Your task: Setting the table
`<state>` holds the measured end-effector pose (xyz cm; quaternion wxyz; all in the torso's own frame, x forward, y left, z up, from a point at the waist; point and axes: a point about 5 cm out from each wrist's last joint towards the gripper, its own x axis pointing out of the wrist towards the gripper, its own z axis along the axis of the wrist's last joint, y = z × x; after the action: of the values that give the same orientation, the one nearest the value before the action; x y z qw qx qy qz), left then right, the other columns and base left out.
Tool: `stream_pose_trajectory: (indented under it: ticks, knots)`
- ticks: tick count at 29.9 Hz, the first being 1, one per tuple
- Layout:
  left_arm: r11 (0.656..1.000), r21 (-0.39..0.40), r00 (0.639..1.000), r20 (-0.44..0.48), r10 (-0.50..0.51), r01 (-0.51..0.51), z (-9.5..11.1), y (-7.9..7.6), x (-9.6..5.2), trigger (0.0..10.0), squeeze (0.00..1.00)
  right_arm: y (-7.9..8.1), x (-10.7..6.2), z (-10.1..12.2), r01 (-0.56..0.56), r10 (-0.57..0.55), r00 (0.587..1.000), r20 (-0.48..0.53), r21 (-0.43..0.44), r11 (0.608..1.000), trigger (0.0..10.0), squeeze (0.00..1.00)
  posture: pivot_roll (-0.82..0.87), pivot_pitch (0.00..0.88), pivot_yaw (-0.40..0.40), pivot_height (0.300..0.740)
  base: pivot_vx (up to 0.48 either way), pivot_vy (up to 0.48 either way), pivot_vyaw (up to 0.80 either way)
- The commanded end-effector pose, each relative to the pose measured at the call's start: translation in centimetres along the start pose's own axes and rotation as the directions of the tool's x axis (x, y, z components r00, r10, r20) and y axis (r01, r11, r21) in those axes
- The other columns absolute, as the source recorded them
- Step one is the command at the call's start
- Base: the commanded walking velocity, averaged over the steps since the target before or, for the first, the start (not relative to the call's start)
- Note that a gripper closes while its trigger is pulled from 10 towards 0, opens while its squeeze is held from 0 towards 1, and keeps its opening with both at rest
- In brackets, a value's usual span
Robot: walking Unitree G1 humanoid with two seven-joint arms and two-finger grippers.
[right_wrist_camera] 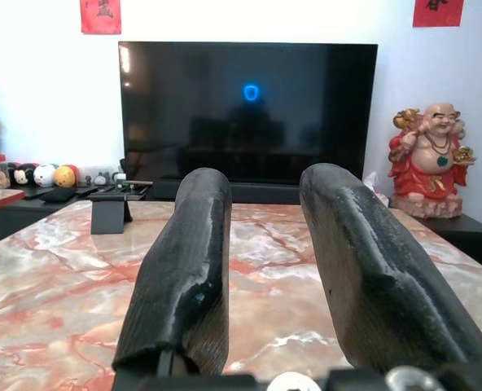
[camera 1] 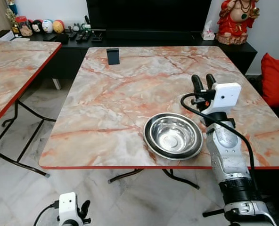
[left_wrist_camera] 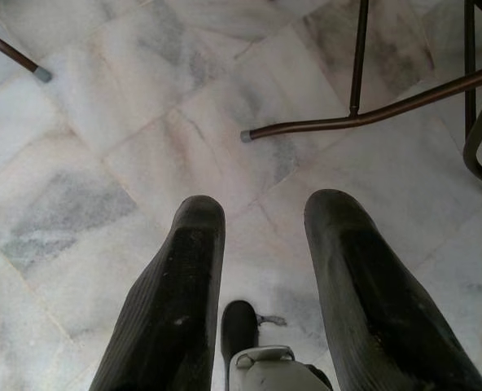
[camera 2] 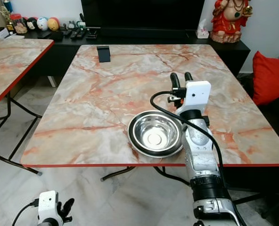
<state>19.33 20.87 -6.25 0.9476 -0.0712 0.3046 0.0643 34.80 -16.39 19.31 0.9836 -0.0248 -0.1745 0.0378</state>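
Setting-the-table work is centring on the marble-topped bench (camera 1: pixel 130 94), the biggest thing in front of me, and I am seeing plenty of bare top running toward twelve o'clock, with only a small black stand (camera 1: pixel 113 55) sitting near the far edge. Next in size, the steel bowl (camera 1: pixel 173 135) is resting upright at about five o'clock on the bench, very near the red front edge. My right gripper (camera 1: pixel 203 81) is hovering just beyond the bowl at about one o'clock from it, fingers (right_wrist_camera: pixel 184 261) spread apart and holding nothing, pointing toward the television. My left gripper (left_wrist_camera: pixel 261 269) is hanging low over the floor tiles, fingers also spread and empty.

I am judging the main risk to be the right forearm, passing just beside the bowl's rim: any pull back could nudge the bowl over that front edge. The safer room is lying toward the middle of the bench.
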Motion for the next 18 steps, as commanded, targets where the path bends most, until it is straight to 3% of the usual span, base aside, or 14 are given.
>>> stream_pose_trajectory:
  ticks: [1,12,18]
  knots:
    - [1.000,-0.003,0.999,-0.033,0.002,-0.002,-0.71,0.13,-0.25,10.0,0.00,0.16,0.28,0.18,0.001,-0.001,1.000,0.005,0.011,1.000,10.0,0.00,-0.05,0.000,0.018,0.740,0.000,0.000,0.00]
    - [1.000,0.000,0.999,-0.055,0.000,0.000,-1.04,0.27,-0.34,10.0,0.00,0.19,0.30,0.14,0.006,-0.007,1.000,0.001,0.012,1.000,10.0,0.00,-0.07,0.000,0.024,0.740,0.000,0.000,0.00]
    - [1.000,-0.002,0.997,-0.073,0.000,0.000,-1.17,0.39,-0.30,10.0,0.00,0.27,0.39,0.21,0.009,-0.009,1.000,0.006,0.016,1.000,10.0,0.00,-0.07,0.000,0.025,0.740,0.000,0.273,0.00]
